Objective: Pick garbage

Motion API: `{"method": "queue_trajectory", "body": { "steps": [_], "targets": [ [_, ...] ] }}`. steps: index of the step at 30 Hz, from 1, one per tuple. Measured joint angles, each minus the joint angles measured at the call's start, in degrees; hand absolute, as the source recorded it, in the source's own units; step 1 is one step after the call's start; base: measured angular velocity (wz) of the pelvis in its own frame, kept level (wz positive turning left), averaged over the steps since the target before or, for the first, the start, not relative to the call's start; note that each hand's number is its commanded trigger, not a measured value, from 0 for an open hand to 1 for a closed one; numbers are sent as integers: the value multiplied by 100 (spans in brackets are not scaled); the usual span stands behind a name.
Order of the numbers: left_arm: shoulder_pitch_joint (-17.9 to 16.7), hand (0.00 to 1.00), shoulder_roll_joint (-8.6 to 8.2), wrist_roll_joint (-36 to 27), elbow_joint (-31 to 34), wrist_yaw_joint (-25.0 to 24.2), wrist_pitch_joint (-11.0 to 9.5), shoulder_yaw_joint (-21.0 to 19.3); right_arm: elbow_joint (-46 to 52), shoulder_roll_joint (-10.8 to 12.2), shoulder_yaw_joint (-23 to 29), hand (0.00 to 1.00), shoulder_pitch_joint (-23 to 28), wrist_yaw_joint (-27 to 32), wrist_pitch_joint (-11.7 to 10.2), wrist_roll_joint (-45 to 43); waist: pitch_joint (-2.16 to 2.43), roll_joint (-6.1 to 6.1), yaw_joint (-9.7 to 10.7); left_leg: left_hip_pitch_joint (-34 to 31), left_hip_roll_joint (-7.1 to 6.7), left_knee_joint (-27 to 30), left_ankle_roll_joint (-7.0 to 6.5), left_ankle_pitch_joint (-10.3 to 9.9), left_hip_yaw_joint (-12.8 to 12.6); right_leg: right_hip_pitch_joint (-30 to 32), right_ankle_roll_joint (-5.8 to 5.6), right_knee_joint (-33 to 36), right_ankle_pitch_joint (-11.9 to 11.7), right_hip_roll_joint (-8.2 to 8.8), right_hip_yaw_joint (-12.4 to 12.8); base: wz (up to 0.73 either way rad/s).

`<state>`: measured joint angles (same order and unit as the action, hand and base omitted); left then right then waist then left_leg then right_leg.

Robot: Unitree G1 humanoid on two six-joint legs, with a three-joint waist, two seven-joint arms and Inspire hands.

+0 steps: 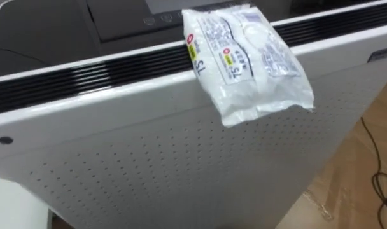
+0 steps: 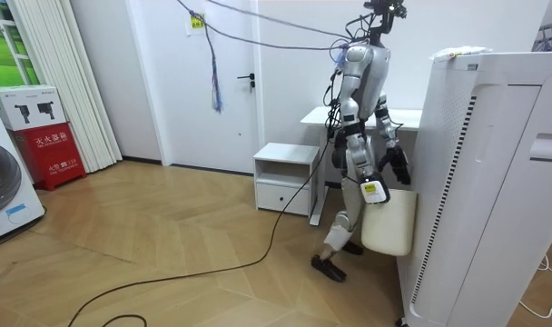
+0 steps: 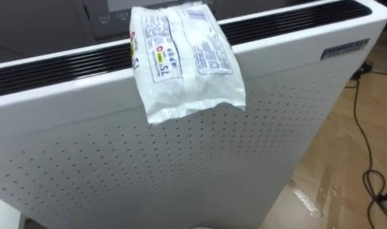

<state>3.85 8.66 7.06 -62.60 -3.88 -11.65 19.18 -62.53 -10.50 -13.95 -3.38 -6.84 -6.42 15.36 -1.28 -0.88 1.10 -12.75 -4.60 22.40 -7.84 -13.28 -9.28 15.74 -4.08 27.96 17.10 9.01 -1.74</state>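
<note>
Atop the air purifier (image 1: pixel 181 159), the packet (image 1: pixel 247 60) overhangs its front edge lengthwise toward me, well above my left hand (image 2: pixel 399 165), whose fingers are open.

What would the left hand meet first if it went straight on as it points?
Probably the air purifier's perforated panel: the left hand slants down toward it. Depth is unclear, so the white bin below might come first.
</note>
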Motion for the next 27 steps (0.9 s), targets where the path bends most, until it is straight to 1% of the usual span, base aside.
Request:
{"method": "queue_trajectory", "body": {
  "steps": [1,2,3,4,5,6,8,9,11,13,15,16,17,18,19,20,21,22,23,24,26,27],
  "targets": [
    [-38,0,-14,99,13,96,3,-11,1,-2,3,100,18,14,-5,-28,14,35,13,19,25,-10,55,-3,77,-40,-93,-153,-335,-48,-70,13],
    [-92,0,-16,344,99,200,1,-119,-4,20,1,100,13,20,-3,-141,23,57,-33,55,68,-105,109,23,117,-151,-45,-302,-404,-98,-180,15],
    [-97,0,-8,452,107,262,1,-151,-8,35,-8,100,22,18,-3,-174,27,64,-23,54,91,-120,132,37,161,-210,-30,-361,-428,-135,-219,11],
    [-145,0,37,613,214,390,4,-214,-13,78,-24,100,29,16,-4,-170,21,54,-25,77,136,-169,169,60,201,-278,12,-464,-469,-174,-298,14],
    [-260,0,109,712,467,552,3,-229,-3,98,-54,100,23,18,-4,-170,23,52,-56,81,190,-189,207,67,207,-316,44,-555,-513,-237,-308,5],
    [-313,0,138,768,596,635,4,-238,4,103,-54,100,21,22,-5,-169,23,52,-86,82,209,-201,222,72,207,-324,61,-581,-529,-257,-313,0],
    [-539,0,194,1144,1108,848,3,-268,-16,108,-68,100,23,22,-8,-164,18,46,-131,120,224,-245,272,102,323,-425,85,-675,-556,-306,-365,14],
    [-598,0,194,1207,1221,917,2,-268,-30,108,-74,100,23,21,-8,-164,14,39,-141,142,229,-262,284,110,345,-467,96,-720,-562,-311,-398,23],
    [-815,0,230,1422,1723,1162,1,-279,-36,115,-86,100,19,9,-64,-166,-6,7,-175,148,244,-264,325,137,464,-550,129,-848,-592,-335,-512,23],
    [-914,0,259,1529,1941,1343,-8,-279,-33,118,-86,100,22,-7,-123,-171,-21,-16,-195,134,266,-264,348,152,515,-578,152,-916,-619,-352,-589,15],
    [-1084,0,347,1824,2317,1474,-27,-308,-19,116,-54,100,42,-15,-170,-215,-29,-30,-252,120,298,-272,366,161,566,-653,175,-1019,-664,-392,-640,13],
    [-1135,0,398,2048,2438,1570,-155,-330,-19,96,-48,100,69,0,-213,-223,-29,-30,-279,123,297,-269,386,175,655,-698,185,-1113,-698,-412,-712,27],
    [-1182,0,456,2207,2605,1630,-211,-330,-8,86,-48,100,74,40,-236,-223,-33,-37,-306,122,292,-263,407,195,721,-737,196,-1151,-712,-413,-787,29],
    [-1217,0,487,2275,2707,1650,-221,-330,6,84,-48,100,73,61,-245,-225,-34,-38,-310,118,291,-258,411,204,757,-755,200,-1165,-714,-416,-814,31],
    [-1265,0,557,2450,2867,1699,-282,-330,7,82,-48,100,76,85,-285,-238,-34,-37,-318,117,294,-253,426,216,828,-814,217,-1231,-726,-428,-893,30],
    [-1273,0,634,2643,2986,1717,-340,-330,-20,69,-49,100,76,92,-362,-237,-37,-33,-336,117,299,-255,443,229,889,-863,231,-1279,-736,-443,-952,30],
    [-1275,0,662,2708,3030,1725,-376,-332,-59,58,-51,100,76,94,-416,-220,-39,-23,-353,119,304,-252,452,234,920,-900,234,-1328,-752,-462,-964,17],
    [-1276,0,707,2910,3162,1740,-395,-333,-137,27,-55,100,75,106,-503,-207,-51,0,-454,119,321,-240,463,240,956,-934,257,-1383,-783,-493,-978,15],
    [-1275,0,756,3054,3286,1767,-460,-333,-172,-22,-69,100,77,121,-518,-206,-74,36,-496,116,344,-224,475,247,989,-998,273,-1457,-824,-522,-1035,12],
    [-1276,0,788,3106,3326,1810,-511,-333,-172,-46,-71,100,76,126,-522,-206,-85,54,-514,115,348,-222,482,251,1003,-1005,279,-1470,-828,-525,-1056,16],
    [-1275,0,870,3122,3403,1979,-736,-339,-177,-91,-62,100,77,183,-557,-206,-98,97,-575,52,364,-206,525,278,1071,-974,308,-1474,-838,-549,-1122,12],
    [-1275,0,882,3122,3419,2032,-781,-340,-177,-93,-59,100,77,197,-560,-207,-100,102,-576,27,366,-196,537,286,1109,-968,318,-1481,-841,-558,-1148,19]
  ]
}}
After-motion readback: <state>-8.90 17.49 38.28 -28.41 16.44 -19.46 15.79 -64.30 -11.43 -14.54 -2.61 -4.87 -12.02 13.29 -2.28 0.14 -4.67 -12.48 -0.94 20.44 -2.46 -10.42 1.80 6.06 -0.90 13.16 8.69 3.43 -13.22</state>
